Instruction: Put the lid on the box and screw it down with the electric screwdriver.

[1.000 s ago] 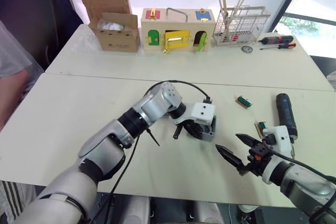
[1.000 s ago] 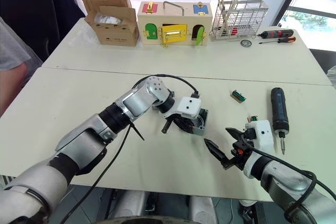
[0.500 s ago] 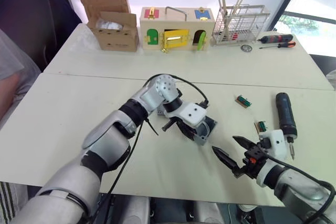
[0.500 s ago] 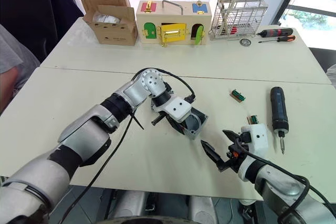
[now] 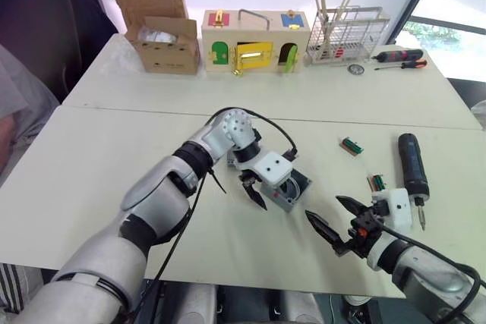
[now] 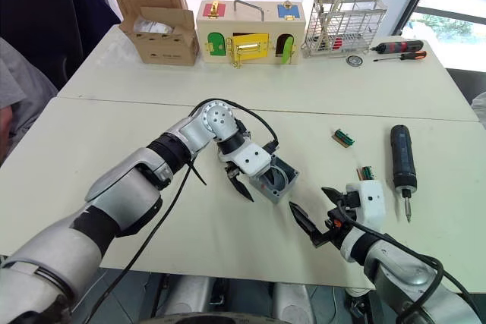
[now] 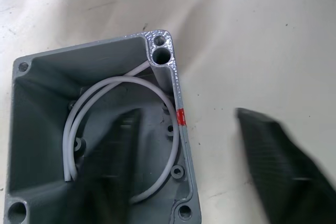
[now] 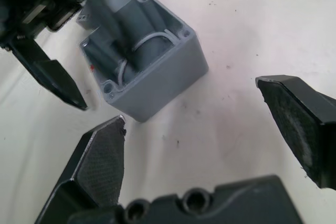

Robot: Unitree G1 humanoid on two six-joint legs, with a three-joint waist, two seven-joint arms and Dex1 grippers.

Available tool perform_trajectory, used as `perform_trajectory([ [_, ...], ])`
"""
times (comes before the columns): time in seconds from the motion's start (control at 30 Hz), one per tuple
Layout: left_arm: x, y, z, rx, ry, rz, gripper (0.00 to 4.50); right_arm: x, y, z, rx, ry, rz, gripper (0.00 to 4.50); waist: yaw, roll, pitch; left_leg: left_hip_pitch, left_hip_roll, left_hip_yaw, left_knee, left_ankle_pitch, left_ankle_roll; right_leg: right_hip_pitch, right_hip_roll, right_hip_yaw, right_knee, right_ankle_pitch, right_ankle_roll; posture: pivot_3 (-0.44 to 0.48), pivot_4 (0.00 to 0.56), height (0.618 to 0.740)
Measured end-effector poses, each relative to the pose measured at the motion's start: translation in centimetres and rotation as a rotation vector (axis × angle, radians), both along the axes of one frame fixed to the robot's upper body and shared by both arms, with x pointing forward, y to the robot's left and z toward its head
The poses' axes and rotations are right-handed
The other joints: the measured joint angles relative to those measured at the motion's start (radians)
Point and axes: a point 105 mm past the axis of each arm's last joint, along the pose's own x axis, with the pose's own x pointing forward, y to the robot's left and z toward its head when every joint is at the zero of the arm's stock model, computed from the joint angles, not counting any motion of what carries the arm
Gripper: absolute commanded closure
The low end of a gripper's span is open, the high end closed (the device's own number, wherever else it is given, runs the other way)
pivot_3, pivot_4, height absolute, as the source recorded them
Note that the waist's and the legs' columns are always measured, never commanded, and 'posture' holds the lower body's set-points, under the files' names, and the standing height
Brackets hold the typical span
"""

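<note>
Tipped on its side half a second ago, the box (image 6: 273,181) is now standing upright on the table (image 6: 114,134), open mouth facing up, a loop of white wire (image 7: 100,129) showing inside.

Nearest the camera, the right gripper (image 6: 317,214) is hovering just off the box's near-right corner, its two black fingers spread wide and holding nothing; the right wrist view is showing the box lying straight ahead between those fingers, a little way off.

The left gripper (image 6: 250,180) is straddling the box's left wall, one finger (image 7: 278,171) outside by the small red mark (image 7: 181,117) and the other reaching down into the cavity; the fingers are apart and appear to be only loosely about the wall, not clamped. So the left arm is the one at the box, with the right close behind.

Farther right, the electric screwdriver (image 6: 400,163) is lying flat, its long axis running away from the robot with the bit pointing back toward the near edge, well within the right arm's side and apart from the box. Two small green terminal blocks are lying between them.

At the far edge, a cardboard box (image 6: 156,24), wooden box with coloured doors (image 6: 250,32) and wire rack (image 6: 345,28) are standing well clear. The lid can be partly made out behind the left gripper.
</note>
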Motion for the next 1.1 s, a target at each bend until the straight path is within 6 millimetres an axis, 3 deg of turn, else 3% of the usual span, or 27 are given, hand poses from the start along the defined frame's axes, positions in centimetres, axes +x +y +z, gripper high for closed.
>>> perform_trajectory([
  [0.13, 3.5, 1.8, 5.1, -0.156, -0.073, 0.25, 0.74, 0.6, -0.7, 1.7, -0.05, -0.021, 0.076, 0.0, -0.003, 0.0, 0.0, -0.003, 0.0, 0.0, 0.0, 0.0, 0.0, -0.004, 0.001, 0.0, 0.002, 0.0, 0.001, 0.0, 0.15, 0.731],
  [0.23, 6.0, 4.0, 10.3, -0.374, -0.061, 0.579, 0.74, 2.1, -1.8, 5.3, -0.095, -0.104, 0.125, 0.0, -0.004, 0.0, 0.0, -0.003, 0.001, -0.001, 0.0, 0.0, 0.0, -0.005, 0.001, 0.0, 0.003, 0.002, 0.004, 0.0, 0.15, 0.731],
  [0.3, 7.0, 5.3, 11.4, -0.434, -0.013, 0.771, 0.74, 2.7, -1.6, 6.5, -0.102, -0.125, 0.166, 0.0, -0.002, 0.0, 0.0, -0.003, 0.001, -0.002, 0.0, 0.0, 0.0, -0.004, 0.002, 0.0, 0.003, 0.001, 0.004, 0.0, 0.15, 0.731],
  [0.37, 8.0, 7.1, 11.1, -0.461, 0.059, 1.02, 0.74, 3.3, -1.0, 7.5, -0.11, -0.132, 0.229, 0.0, -0.003, 0.0, 0.0, -0.003, 0.001, -0.002, 0.0, 0.0, 0.0, -0.004, 0.002, 0.0, 0.004, 0.001, 0.005, 0.0, 0.15, 0.731],
  [0.47, 8.2, 9.7, 9.1, -0.449, 0.172, 1.314, 0.74, 3.9, 0.0, 8.1, -0.116, -0.131, 0.3, 0.0, -0.001, 0.0, 0.0, -0.003, 0.001, -0.002, 0.0, 0.001, -0.001, -0.005, 0.002, 0.0, 0.004, 0.001, 0.005, 0.0, 0.15, 0.731],
  [0.6, 7.3, 11.0, 7.9, -0.428, 0.277, 1.559, 0.74, 4.4, 1.1, 8.1, -0.111, -0.107, 0.379, 0.0, 0.001, 0.0, 0.0, -0.004, 0.0, -0.002, 0.0, 0.002, -0.002, -0.005, 0.001, 0.0, 0.004, 0.001, 0.005, 0.0, 0.15, 0.731],
  [0.67, 7.0, 11.6, 6.2, -0.383, 0.34, 1.696, 0.74, 4.5, 1.7, 8.4, -0.121, -0.109, 0.417, 0.0, 0.0, 0.0, 0.0, -0.003, 0.0, -0.001, 0.001, 0.002, -0.002, -0.004, 0.0, 0.0, 0.004, 0.002, 0.006, 0.0, 0.15, 0.731],
  [0.77, 6.8, 11.6, 4.2, -0.332, 0.423, 1.805, 0.74, 4.5, 2.1, 8.5, -0.133, -0.111, 0.444, 0.0, 0.002, 0.0, 0.001, -0.004, 0.0, -0.002, 0.001, 0.002, -0.003, -0.004, 0.0, 0.0, 0.004, 0.002, 0.006, 0.0, 0.15, 0.731],
  [1.1, 7.7, 10.2, 2.2, -0.24, 0.48, 1.924, 0.74, 3.9, 2.3, 7.7, -0.21, -0.089, 0.446, 0.0, 0.0, 0.0, 0.0, -0.004, 0.0, -0.001, 0.001, 0.003, -0.004, -0.005, 0.0, 0.0, 0.004, 0.002, 0.006, 0.0, 0.15, 0.731],
])
